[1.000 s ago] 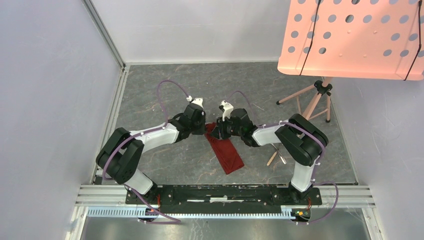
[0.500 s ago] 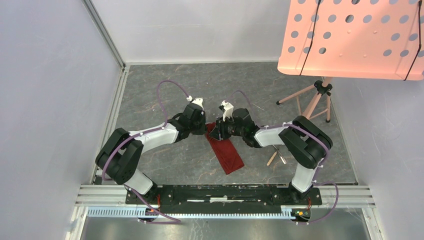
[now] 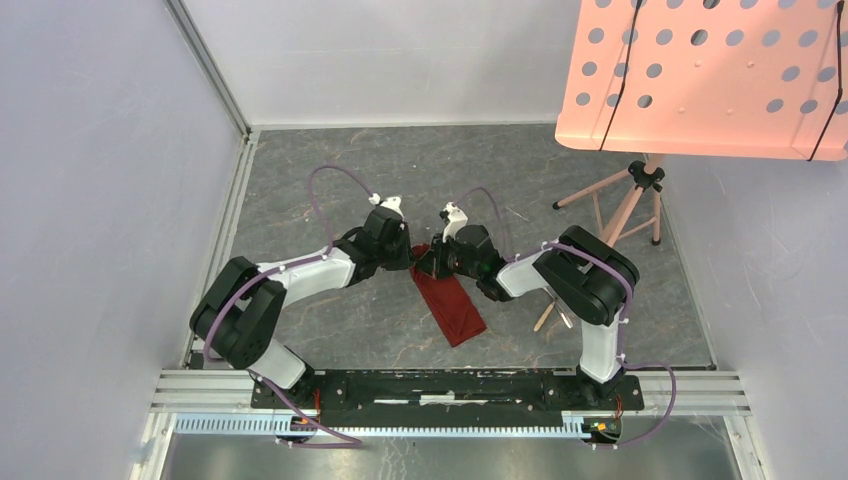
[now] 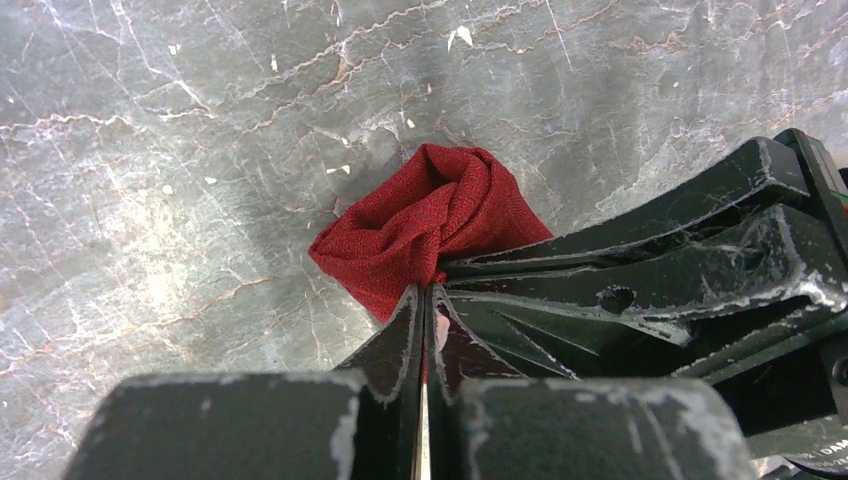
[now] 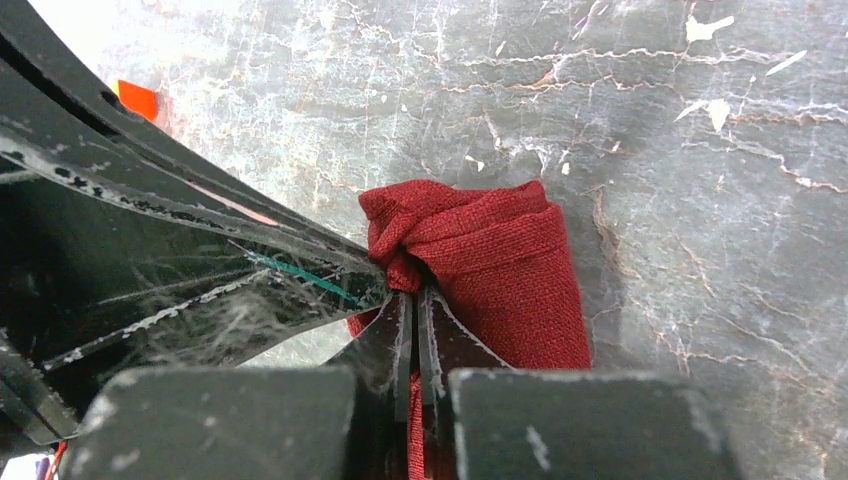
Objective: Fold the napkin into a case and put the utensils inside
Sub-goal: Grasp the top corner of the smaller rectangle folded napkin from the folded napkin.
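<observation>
The dark red napkin (image 3: 452, 305) lies as a narrow folded strip in the middle of the table, running toward the near edge. Its far end is bunched up between both grippers. My left gripper (image 3: 408, 254) is shut on that end; the left wrist view shows the gathered cloth (image 4: 425, 215) right in front of its closed fingers (image 4: 424, 300). My right gripper (image 3: 428, 263) is shut on the same end from the other side (image 5: 414, 300), with the rolled cloth (image 5: 500, 265) beside it. The two grippers touch. The utensils (image 3: 553, 310) lie to the right, partly hidden by the right arm.
A pink perforated music stand (image 3: 700, 75) on thin pink tripod legs (image 3: 625, 205) stands at the back right. Walls close in the left and far sides. The metal rail (image 3: 440, 385) with the arm bases runs along the near edge.
Both grippers have barely moved, holding the napkin's far end. The right arm has swung in closer.
</observation>
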`<state>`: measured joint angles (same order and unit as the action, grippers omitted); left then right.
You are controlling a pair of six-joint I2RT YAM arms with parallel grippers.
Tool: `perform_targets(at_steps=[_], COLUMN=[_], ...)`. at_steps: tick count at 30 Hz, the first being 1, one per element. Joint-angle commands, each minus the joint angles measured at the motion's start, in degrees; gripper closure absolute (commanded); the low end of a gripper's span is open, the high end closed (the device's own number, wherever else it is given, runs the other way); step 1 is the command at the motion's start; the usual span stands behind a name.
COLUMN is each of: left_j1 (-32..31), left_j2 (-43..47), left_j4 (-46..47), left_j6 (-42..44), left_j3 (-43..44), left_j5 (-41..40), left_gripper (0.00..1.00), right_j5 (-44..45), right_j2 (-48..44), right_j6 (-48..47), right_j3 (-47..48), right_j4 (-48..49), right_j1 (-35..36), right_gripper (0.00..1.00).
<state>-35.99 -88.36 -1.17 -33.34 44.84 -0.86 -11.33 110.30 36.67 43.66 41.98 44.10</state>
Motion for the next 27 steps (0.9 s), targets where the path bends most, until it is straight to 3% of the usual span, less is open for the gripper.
perform_targets(at_steps=[1,3,7,15,23,27], left_j1=[-0.41,-0.40,0.24,2.49,2.74,2.76], left_j2=[3.72,3.76,3.56,4.90,5.08,5.22], left_j4=[3.38,3.17,1.44,-0.28,-0.24,-0.32], left_j6=[-5.22,-5.03,-4.94,-2.89,-2.21,-2.07], left_j3=[-1.73,-1.56,-1.25,-2.04,-2.30,-2.17], left_j5=[2.43,2.53,1.58,1.84,2.50,2.62], left_gripper=[0.98,0.98,0.98,0.98,0.98,0.98], right_j5=[3.14,0.65,-6.55,-12.60,-14.27,-15.15], right_j2=[-3.18,-3.25,-0.49,-5.55,-8.36,-5.52], right_j6=[2.58,2.62,0.75,-2.30,-2.35,-1.06], right_j3=[-0.82,-0.96,1.44,-3.36,-4.54,-2.76], right_j4=[6.67,6.97,5.18,2.67,0.67,1.85], right_j1=[0.63,0.70,0.99,-1.16,-5.16,-5.16], right_gripper=[0.99,0.96,0.79,0.52,0.49,0.56])
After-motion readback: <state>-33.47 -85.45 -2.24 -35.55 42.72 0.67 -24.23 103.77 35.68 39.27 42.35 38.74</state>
